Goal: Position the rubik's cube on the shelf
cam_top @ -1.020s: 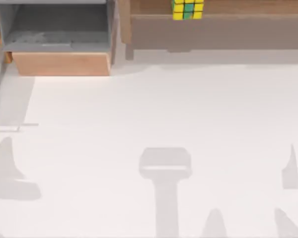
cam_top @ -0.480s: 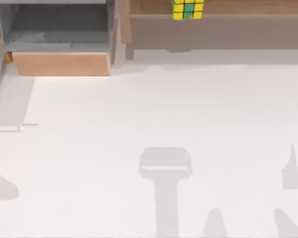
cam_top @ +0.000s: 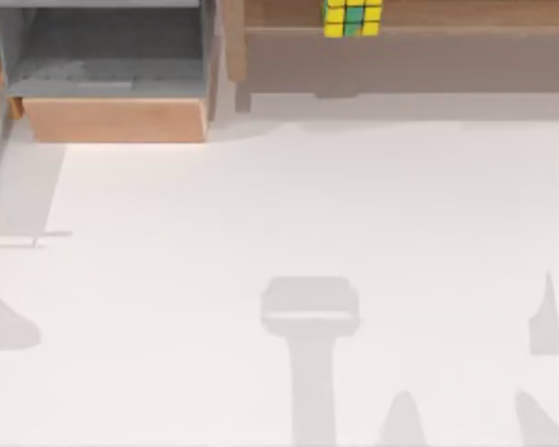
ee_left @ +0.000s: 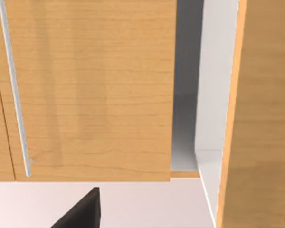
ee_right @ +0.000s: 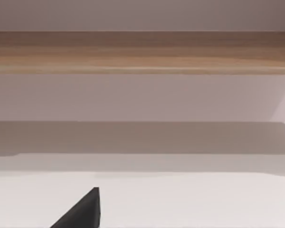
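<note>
cube [cam_top: 352,17] on shelf [cam_top: 410,58] top board at counter's [cam_top: 289,205] far edge, right of centre, grey box [cam_top: 112,70] at far left corner, hands' opening cannot be told

White table [cam_top: 289,205] with grey-lined wooden box [cam_top: 112,119] at back left.

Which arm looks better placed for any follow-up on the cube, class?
Probably the right. The rubik's cube already sits on the shelf, which spans the table's right side, and the right wrist view faces that shelf; the left wrist view faces a light-wood cabinet.
</note>
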You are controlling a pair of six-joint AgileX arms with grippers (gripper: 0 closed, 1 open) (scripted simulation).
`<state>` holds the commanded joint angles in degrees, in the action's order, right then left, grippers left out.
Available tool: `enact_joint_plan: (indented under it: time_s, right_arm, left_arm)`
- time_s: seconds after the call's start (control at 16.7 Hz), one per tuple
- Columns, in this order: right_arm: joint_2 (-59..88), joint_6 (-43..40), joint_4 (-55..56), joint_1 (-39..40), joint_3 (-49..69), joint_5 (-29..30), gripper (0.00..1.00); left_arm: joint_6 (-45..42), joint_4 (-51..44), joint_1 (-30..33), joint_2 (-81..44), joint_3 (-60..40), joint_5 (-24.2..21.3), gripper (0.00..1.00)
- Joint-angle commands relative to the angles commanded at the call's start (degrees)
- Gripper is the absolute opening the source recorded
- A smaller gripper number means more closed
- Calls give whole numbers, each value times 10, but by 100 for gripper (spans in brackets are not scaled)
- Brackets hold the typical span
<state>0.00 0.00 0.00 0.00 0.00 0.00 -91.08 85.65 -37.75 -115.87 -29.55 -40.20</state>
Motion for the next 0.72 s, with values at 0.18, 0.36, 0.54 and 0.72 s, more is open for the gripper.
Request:
enact_joint_plan:
  time_s: [0.18, 0.36, 0.54, 0.72]
  right_arm:
    - [0, 0, 0, 0, 0, 0, 100]
    - [0, 0, 0, 0, 0, 0, 100]
    - [0, 0, 0, 0, 0, 0, 100]
    - [0, 0, 0, 0, 0, 0, 100]
  left_arm:
    - [0, 0, 0, 0, 0, 0, 92]
    - [0, 0, 0, 0, 0, 0, 70]
    - [0, 0, 0, 0, 0, 0, 47]
    - [0, 0, 0, 0, 0, 0, 25]
